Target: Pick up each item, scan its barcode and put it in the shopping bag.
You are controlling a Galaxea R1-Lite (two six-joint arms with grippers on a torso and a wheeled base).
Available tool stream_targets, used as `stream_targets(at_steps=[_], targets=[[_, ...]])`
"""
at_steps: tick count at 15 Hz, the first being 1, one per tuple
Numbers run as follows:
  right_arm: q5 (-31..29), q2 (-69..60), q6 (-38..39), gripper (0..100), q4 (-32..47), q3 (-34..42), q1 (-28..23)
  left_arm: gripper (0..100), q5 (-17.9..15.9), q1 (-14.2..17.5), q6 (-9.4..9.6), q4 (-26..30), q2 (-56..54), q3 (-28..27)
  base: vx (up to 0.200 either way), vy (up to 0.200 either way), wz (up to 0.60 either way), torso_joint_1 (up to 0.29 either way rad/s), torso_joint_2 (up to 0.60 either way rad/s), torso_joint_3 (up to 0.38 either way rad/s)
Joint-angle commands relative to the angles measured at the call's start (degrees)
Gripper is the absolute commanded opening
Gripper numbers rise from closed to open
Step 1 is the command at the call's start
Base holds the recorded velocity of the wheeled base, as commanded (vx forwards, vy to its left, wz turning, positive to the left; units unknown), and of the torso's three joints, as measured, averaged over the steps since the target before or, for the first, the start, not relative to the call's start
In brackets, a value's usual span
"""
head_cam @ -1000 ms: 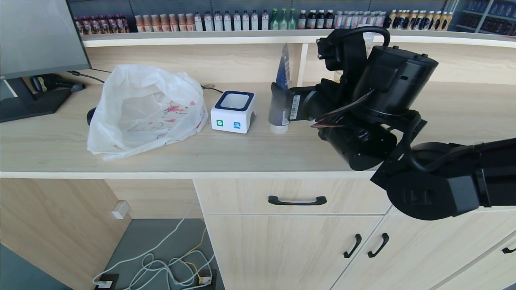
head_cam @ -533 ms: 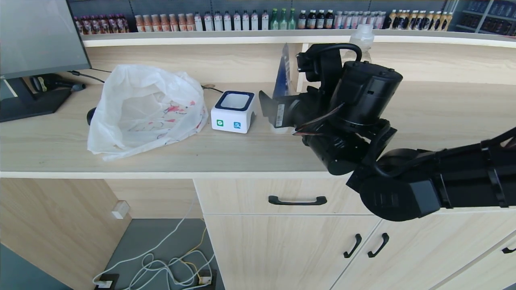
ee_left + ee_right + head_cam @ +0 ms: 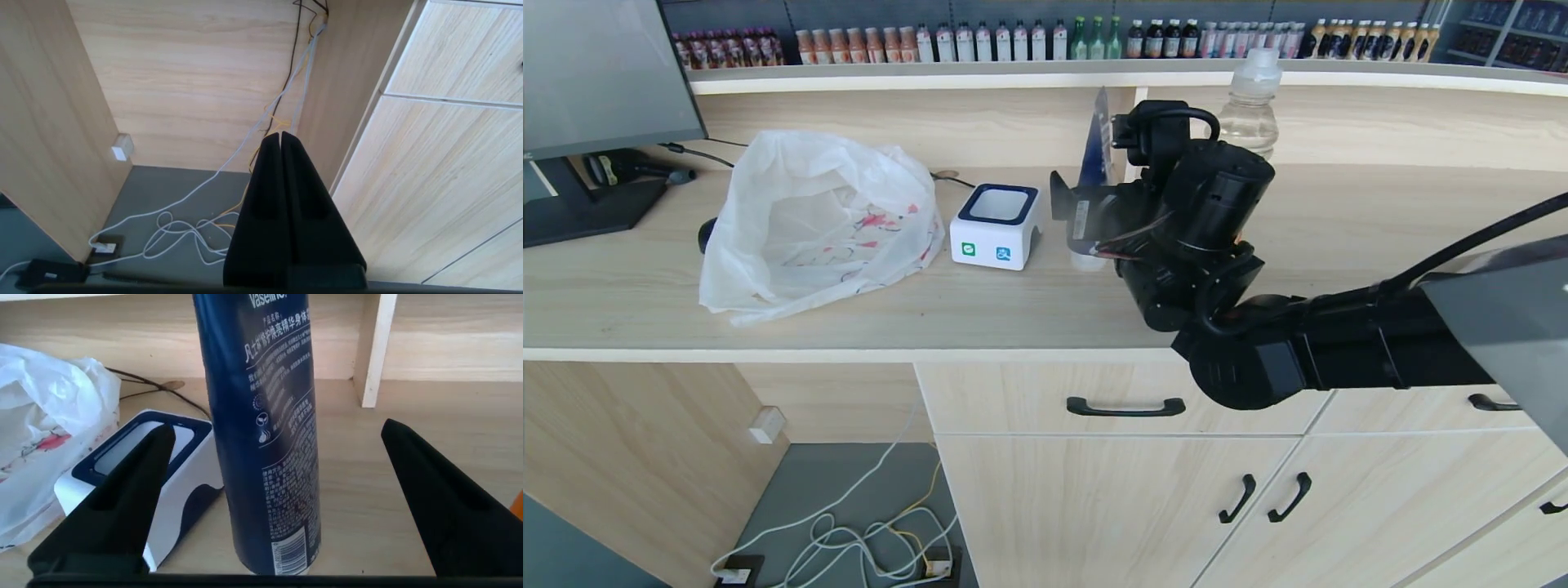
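Observation:
A tall dark-blue lotion tube [image 3: 274,433] stands upright on its cap on the wooden counter [image 3: 931,302], just right of the white barcode scanner [image 3: 995,216]. My right gripper [image 3: 278,426] is open, one finger on each side of the tube with gaps to both. From the head view the tube [image 3: 1097,135] rises behind my right gripper [image 3: 1085,214]. The white plastic shopping bag [image 3: 809,216] lies open on the counter left of the scanner. My left gripper [image 3: 281,139] hangs below counter level, fingers pressed together, holding nothing.
A clear water bottle [image 3: 1250,106] stands at the back right of the tube, beside a vertical wooden divider [image 3: 1131,131]. A monitor [image 3: 600,73] stands at the far left. Cables [image 3: 188,237] lie on the floor beside the cabinet.
My right arm has moved left and forward over the counter, bringing its open fingers around the tube and uncovering the water bottle behind. The tube, scanner and bag have stayed put.

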Motion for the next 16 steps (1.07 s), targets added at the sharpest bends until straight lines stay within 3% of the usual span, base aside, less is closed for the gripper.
stream_targets(at_steps=[1,16], targets=[[0.02,1.37,-0.01,100,0.04,-0.86,-0.36,0,0.0,0.01,-0.01,0.0,-0.02,0.0,0.0,0.0,0.0,0.0,0.0,0.0],[-0.07,6.11,-0.8,100,3.2,-10.18,-3.35,0,0.0,0.01,-0.01,0.0,-0.02,0.0,0.0,0.0,0.0,0.0,0.0,0.0]])
